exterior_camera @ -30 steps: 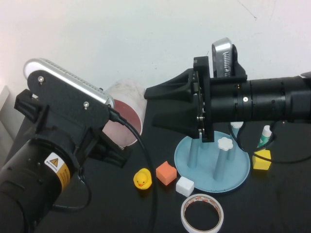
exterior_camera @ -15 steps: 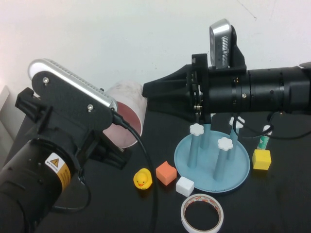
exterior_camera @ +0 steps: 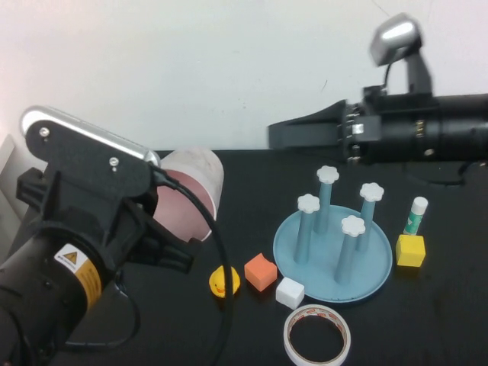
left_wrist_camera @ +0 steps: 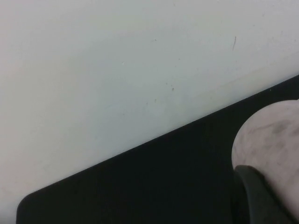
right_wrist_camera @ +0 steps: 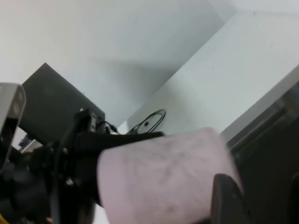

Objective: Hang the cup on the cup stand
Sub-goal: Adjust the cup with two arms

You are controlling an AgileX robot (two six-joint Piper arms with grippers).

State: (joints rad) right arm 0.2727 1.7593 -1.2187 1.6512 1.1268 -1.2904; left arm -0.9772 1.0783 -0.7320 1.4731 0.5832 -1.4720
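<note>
The pale pink cup point(exterior_camera: 191, 200) lies tilted on its side, mouth towards the camera, held off the black table at the end of my left arm. My left gripper point(exterior_camera: 177, 232) is shut on the cup; one dark finger point(left_wrist_camera: 261, 196) lies across the cup point(left_wrist_camera: 271, 135) in the left wrist view. The light blue cup stand point(exterior_camera: 377, 267) stands right of centre with four white-capped pegs, all bare. My right gripper point(exterior_camera: 284, 136) is open and empty, held high behind the stand, pointing left. The right wrist view shows the cup point(right_wrist_camera: 163, 177) past my right gripper point(right_wrist_camera: 261, 198).
A yellow duck point(exterior_camera: 223, 282), an orange cube point(exterior_camera: 260, 271) and a white cube point(exterior_camera: 290, 293) lie in front of the stand. A white tape ring point(exterior_camera: 317, 335) lies at the front edge. A yellow cube point(exterior_camera: 410, 250) and a green glue stick point(exterior_camera: 415, 215) stand right of the stand.
My right arm has risen and drawn back to the right, uncovering the stand's pegs. My left arm with the cup has shifted slightly left.
</note>
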